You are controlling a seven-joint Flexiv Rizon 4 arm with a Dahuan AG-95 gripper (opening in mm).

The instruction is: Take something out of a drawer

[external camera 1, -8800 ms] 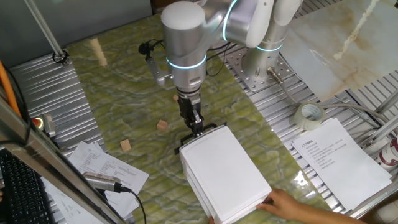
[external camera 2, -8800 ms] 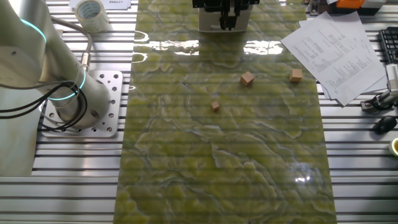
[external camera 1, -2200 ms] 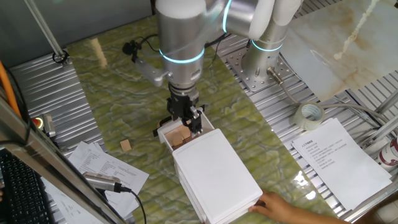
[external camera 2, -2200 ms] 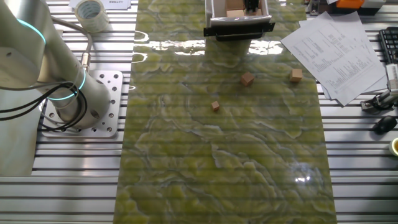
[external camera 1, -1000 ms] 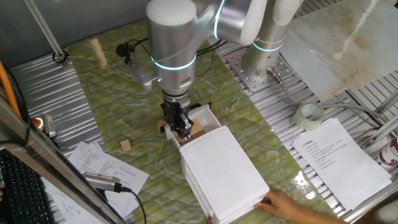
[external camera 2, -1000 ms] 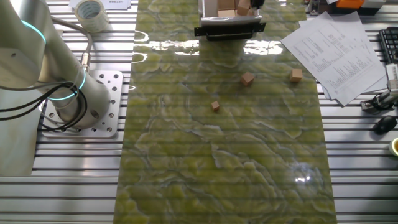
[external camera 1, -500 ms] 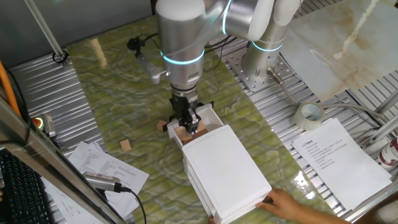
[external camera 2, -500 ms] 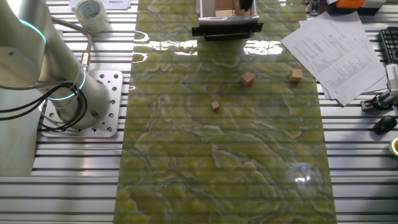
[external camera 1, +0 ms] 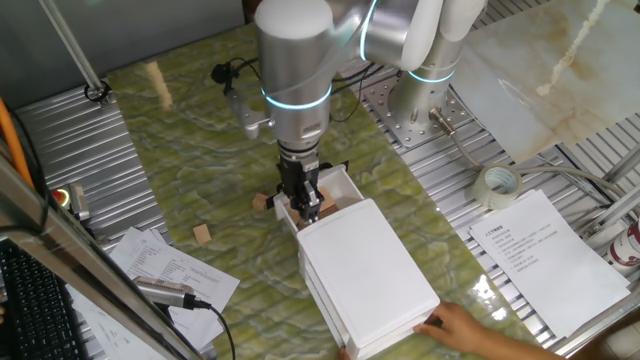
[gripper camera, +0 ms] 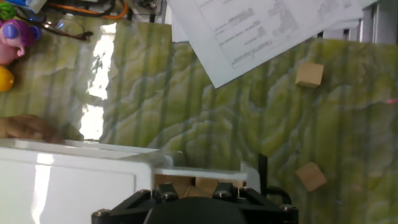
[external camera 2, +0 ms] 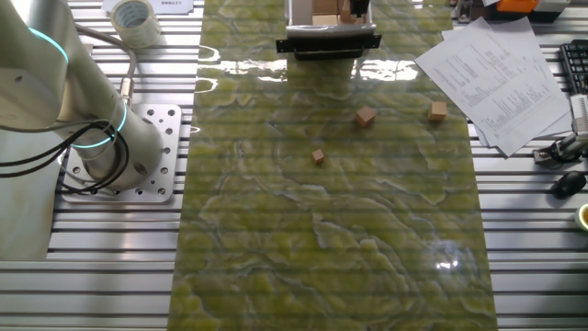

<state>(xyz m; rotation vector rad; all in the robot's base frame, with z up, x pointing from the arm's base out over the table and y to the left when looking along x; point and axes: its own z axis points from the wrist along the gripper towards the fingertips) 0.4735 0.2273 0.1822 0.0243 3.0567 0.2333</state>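
Observation:
The white drawer [external camera 1: 342, 181] stands pulled out of the top of the white cabinet [external camera 1: 365, 270], its black bar handle [external camera 2: 329, 43] facing the table. My gripper [external camera 1: 306, 203] points straight down with its fingertips inside the drawer. A light-brown wooden cube [external camera 2: 323, 18] lies in the drawer beside the fingers, and more brown shows right at the fingers [external camera 2: 353, 11]. In the hand view the brown cubes in the drawer show just above the gripper body, with the fingertips hidden. I cannot tell whether the jaws are open or closed on a cube.
Three loose wooden cubes lie on the green mat [external camera 2: 367, 116] [external camera 2: 437, 111] [external camera 2: 317, 157]; two show in the first fixed view [external camera 1: 262, 201] [external camera 1: 202, 234]. A person's hand [external camera 1: 460, 322] steadies the cabinet's rear. Papers [external camera 2: 501, 78] and a tape roll [external camera 1: 497, 185] lie at the sides.
The gripper shifted from the closed drawer's front handle to over the open drawer's inside and rose a little. The cabinet slid slightly and the drawer came open.

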